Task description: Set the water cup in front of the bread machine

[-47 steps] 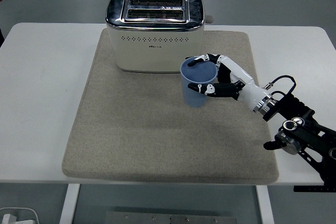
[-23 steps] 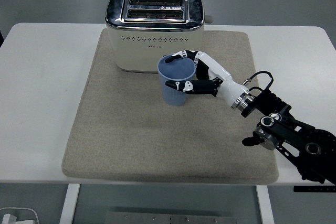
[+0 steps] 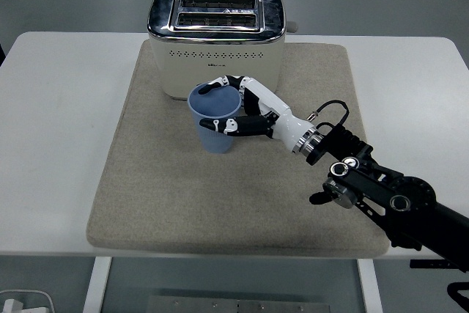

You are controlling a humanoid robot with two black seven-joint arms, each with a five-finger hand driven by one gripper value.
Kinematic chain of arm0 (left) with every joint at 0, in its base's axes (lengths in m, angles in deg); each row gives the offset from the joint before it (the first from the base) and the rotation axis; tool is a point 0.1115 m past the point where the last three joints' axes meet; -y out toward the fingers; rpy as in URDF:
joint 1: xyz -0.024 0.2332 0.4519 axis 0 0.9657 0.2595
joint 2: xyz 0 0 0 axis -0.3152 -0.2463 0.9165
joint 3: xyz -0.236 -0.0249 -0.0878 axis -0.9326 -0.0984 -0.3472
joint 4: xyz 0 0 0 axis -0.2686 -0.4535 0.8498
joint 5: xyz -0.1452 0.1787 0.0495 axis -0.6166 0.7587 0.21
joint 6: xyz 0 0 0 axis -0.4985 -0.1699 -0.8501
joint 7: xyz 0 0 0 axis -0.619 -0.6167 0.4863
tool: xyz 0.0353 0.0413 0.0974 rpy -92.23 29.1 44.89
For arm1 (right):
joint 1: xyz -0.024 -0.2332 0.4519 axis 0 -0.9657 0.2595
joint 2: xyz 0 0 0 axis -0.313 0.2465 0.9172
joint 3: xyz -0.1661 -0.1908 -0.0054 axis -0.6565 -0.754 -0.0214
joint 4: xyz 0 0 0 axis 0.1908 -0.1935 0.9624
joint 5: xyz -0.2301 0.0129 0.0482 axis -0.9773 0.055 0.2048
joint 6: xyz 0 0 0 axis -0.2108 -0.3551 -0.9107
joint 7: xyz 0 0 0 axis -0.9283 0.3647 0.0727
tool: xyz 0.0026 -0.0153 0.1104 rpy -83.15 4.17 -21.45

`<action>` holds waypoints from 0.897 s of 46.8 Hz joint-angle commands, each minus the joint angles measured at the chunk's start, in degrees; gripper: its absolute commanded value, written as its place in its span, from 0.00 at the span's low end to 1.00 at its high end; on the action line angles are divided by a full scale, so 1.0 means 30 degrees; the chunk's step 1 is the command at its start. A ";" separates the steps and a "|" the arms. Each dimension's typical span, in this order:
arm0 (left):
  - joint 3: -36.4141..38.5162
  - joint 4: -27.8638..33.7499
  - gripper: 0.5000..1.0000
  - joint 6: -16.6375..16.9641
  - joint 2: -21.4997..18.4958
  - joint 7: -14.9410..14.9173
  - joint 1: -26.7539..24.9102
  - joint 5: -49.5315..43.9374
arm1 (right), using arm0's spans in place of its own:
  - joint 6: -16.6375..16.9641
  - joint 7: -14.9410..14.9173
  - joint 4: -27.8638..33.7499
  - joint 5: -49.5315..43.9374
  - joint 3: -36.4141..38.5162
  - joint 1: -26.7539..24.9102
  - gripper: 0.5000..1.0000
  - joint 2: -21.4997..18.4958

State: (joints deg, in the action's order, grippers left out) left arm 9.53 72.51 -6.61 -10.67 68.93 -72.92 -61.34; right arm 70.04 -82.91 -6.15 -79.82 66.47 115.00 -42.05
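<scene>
Reaching in from the right edge over the table (image 3: 58,108): the right arm (image 3: 381,196), black and jointed, ending in the right hand (image 3: 256,111) with its white palm and black-tipped fingers (image 3: 233,127). Gripping the water cup (image 3: 216,119), fingers wrapping around its side wall, one curling over the far rim and others pressing against the nearer right side. Standing upright, open mouth facing up, blue and empty as far as the view allows. Sitting over the beige mat (image 3: 176,188), just in front of the bread machine (image 3: 216,42), slightly left of the machine's middle. Possibly touching the mat with its base, though hard to tell from this high angle whether resting or hovering just above. Covering a small part of the machine's lower front face in the picture, yet appearing a little apart from it. Standing at the mat's far edge, the bread machine: cream body, shiny chrome top, two slots facing up, a row of small holes along the front. Trailing a thin black cable near the wrist.
</scene>
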 commanded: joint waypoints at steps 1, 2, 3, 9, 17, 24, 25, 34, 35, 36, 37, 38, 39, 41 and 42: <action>0.0000 0.0000 1.00 -0.0007 0.0000 0.0002 -0.0008 -0.0002 | 0.0034 -0.0060 0.0379 0.0001 -0.0164 0.0234 0.27 -0.0410; 0.0000 0.0000 1.00 -0.0007 0.0000 0.0002 -0.0008 -0.0002 | 0.0034 -0.0061 0.0526 0.0001 -0.0252 0.0264 0.27 -0.0440; 0.0000 0.0000 1.00 -0.0007 0.0000 0.0002 -0.0008 -0.0002 | 0.0034 -0.0061 0.0672 0.0001 -0.0282 0.0351 0.27 -0.0498; 0.0000 0.0000 1.00 0.0051 0.0000 0.0002 -0.0008 -0.0002 | 0.0034 -0.0061 0.1171 0.0001 -0.0341 0.0791 0.27 -0.0996; 0.0000 0.0000 1.00 -0.0007 0.0000 0.0002 -0.0008 -0.0002 | 0.0005 -0.0119 0.1815 0.0001 -0.0604 0.0997 0.27 -0.1407; 0.0000 0.0000 1.00 -0.0007 0.0000 0.0002 0.0021 -0.0002 | -0.0171 -0.0148 0.2138 -0.0029 -0.0634 0.0967 0.27 -0.1407; 0.0000 0.0000 1.00 -0.0007 0.0000 0.0002 0.0022 -0.0002 | -0.0229 -0.0148 0.2196 -0.0029 -0.0634 0.0967 0.28 -0.1407; 0.0000 0.0000 1.00 -0.0007 0.0000 0.0002 -0.0008 -0.0002 | -0.0347 -0.0148 0.2548 -0.0029 -0.0634 0.0967 0.29 -0.1407; 0.0000 0.0000 1.00 -0.0007 0.0000 0.0002 -0.0008 -0.0002 | -0.0347 -0.0148 0.2548 -0.0029 -0.0634 0.0967 0.30 -0.1407; 0.0000 0.0000 1.00 -0.0007 0.0000 0.0002 0.0021 -0.0002 | -0.0405 -0.0148 0.2577 -0.0029 -0.0634 0.0967 0.30 -0.1407; 0.0000 0.0000 1.00 -0.0007 0.0000 0.0002 -0.0007 -0.0002 | -0.0405 -0.0148 0.2549 -0.0029 -0.0634 0.0967 0.31 -0.1407; 0.0000 0.0000 1.00 -0.0007 0.0000 0.0002 -0.0008 -0.0002 | -0.0406 -0.0148 0.2548 -0.0029 -0.0634 0.0938 0.33 -0.1407; 0.0000 0.0000 1.00 -0.0007 0.0000 0.0002 0.0021 -0.0002 | -0.0435 -0.0148 0.2548 -0.0029 -0.0634 0.0938 0.34 -0.1407; 0.0000 0.0000 1.00 -0.0007 0.0000 0.0002 0.0022 -0.0002 | -0.0464 -0.0177 0.2578 -0.0029 -0.0634 0.0938 0.36 -0.1407; 0.0000 0.0000 1.00 -0.0007 0.0000 0.0002 -0.0007 -0.0002 | -0.0522 -0.0178 0.2578 -0.0029 -0.0634 0.0938 0.36 -0.1407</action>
State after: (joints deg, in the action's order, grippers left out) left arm 9.53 72.51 -6.64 -10.67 68.94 -72.89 -61.34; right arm 68.77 -83.35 1.53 -79.91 64.57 117.81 -46.28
